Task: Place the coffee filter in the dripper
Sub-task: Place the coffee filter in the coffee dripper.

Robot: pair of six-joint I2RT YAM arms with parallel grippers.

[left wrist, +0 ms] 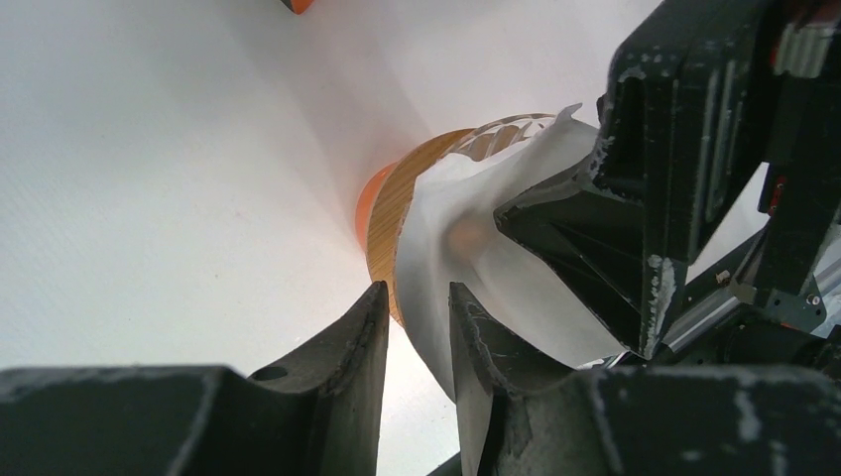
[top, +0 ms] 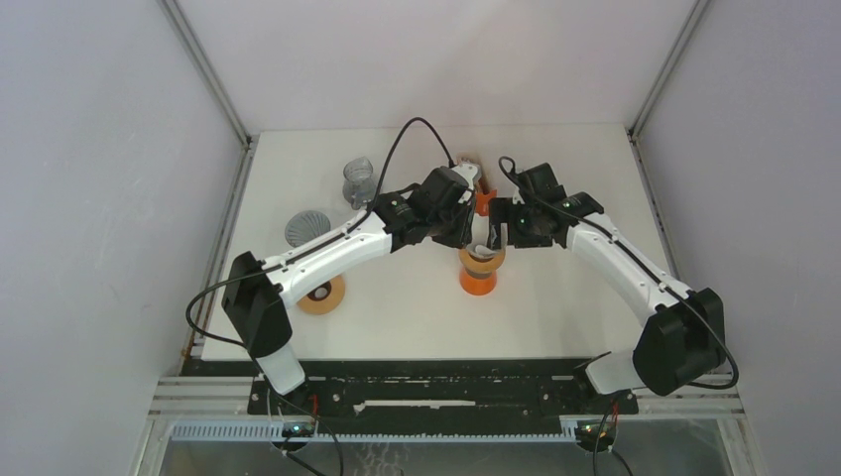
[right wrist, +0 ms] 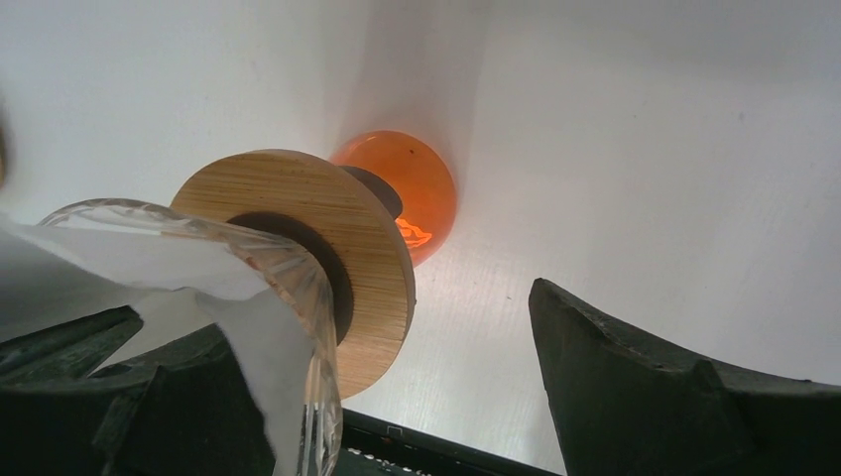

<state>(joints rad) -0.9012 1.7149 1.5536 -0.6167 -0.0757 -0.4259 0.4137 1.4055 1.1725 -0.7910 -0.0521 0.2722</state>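
Note:
The glass dripper (top: 482, 260) with a wooden collar (right wrist: 372, 263) stands on an orange cup (top: 477, 281). The white paper filter (top: 482, 236) sits in the dripper's mouth, its upper edge sticking out. My left gripper (top: 460, 230) is slightly open; the filter's edge (left wrist: 466, 228) runs between its fingers, against the right one, with a gap to the other. My right gripper (top: 506, 234) is wide open and straddles the glass rim (right wrist: 288, 268), one finger (right wrist: 89, 397) inside against the filter (right wrist: 198, 273), the other (right wrist: 674, 397) outside.
A clear glass cup (top: 359, 181) and a grey ribbed cone (top: 307, 226) stand at the back left. A wooden ring with a dark centre (top: 320, 296) lies near the left arm. An orange piece (top: 483, 199) sits just behind the dripper.

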